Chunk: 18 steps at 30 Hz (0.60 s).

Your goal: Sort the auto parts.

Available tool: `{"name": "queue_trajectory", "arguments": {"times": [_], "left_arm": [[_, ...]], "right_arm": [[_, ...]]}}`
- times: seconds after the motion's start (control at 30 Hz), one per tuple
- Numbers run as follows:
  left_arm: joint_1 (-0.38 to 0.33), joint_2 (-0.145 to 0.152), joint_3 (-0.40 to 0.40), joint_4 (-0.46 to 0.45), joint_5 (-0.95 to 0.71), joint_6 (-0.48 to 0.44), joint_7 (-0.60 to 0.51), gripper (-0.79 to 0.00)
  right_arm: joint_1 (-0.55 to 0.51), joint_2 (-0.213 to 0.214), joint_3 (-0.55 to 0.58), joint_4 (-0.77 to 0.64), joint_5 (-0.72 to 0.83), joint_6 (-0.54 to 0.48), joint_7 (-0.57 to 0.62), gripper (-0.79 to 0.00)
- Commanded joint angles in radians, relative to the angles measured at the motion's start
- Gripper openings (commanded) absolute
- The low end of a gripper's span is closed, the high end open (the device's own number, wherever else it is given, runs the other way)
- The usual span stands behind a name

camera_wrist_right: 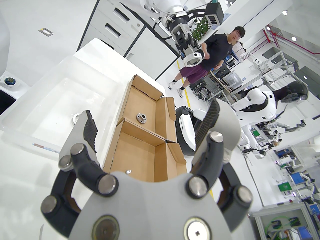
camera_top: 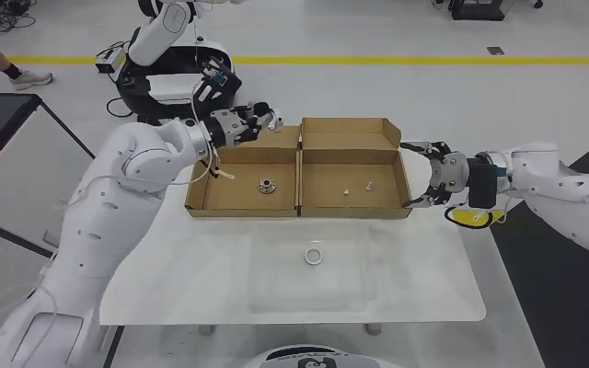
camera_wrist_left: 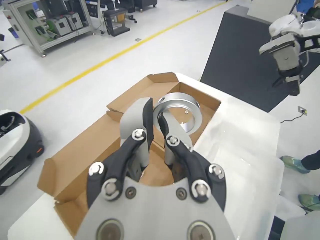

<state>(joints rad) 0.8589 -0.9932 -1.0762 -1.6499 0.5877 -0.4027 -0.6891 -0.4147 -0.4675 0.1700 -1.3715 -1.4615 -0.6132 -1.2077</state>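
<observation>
My left gripper point(camera_wrist_left: 156, 122) is shut on the rim of a silver metal ring point(camera_wrist_left: 180, 101), held in the air over the far edge of the left cardboard box point(camera_top: 210, 199). In the top view that gripper point(camera_top: 258, 118) hangs at the box's far corner. A flanged metal hub point(camera_top: 266, 185) lies in the left box. Two small screws point(camera_top: 344, 192) point(camera_top: 368, 185) lie in the right box point(camera_top: 354, 138). A white ring point(camera_top: 314, 255) rests in the clear tray point(camera_top: 276, 294). My right gripper point(camera_top: 414, 174) is open and holds nothing, just outside the right box's right wall.
The two open boxes stand side by side at the table's far half, flaps up. The clear tray takes up the near middle. Another robot point(camera_top: 175, 55) stands on the floor beyond the table. A dark mat point(camera_top: 543, 276) lies to the right.
</observation>
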Motion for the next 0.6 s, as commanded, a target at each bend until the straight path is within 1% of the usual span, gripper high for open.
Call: {"name": "queue_trajectory", "arguments": {"times": [0.0, 0.13, 0.27, 0.43, 0.57], "left_arm": [[-0.047, -0.006, 0.035, 0.021, 0.025, -0.007, -0.062, -0.785], [-0.121, -0.021, 0.111, 0.056, 0.082, -0.010, -0.185, -0.785], [-0.175, -0.038, 0.181, 0.093, 0.113, -0.016, -0.268, -0.785], [-0.223, -0.056, 0.251, 0.145, 0.146, -0.023, -0.360, -0.785], [-0.245, -0.068, 0.296, 0.152, 0.157, -0.032, -0.423, -0.785]], "right_arm": [[0.000, 0.000, 0.000, 0.000, 0.000, 0.000, 0.000, 0.000], [0.000, 0.000, 0.000, 0.000, 0.000, 0.000, 0.000, 0.000], [0.000, 0.000, 0.000, 0.000, 0.000, 0.000, 0.000, 0.000], [0.000, 0.000, 0.000, 0.000, 0.000, 0.000, 0.000, 0.000], [0.000, 0.000, 0.000, 0.000, 0.000, 0.000, 0.000, 0.000]]}}
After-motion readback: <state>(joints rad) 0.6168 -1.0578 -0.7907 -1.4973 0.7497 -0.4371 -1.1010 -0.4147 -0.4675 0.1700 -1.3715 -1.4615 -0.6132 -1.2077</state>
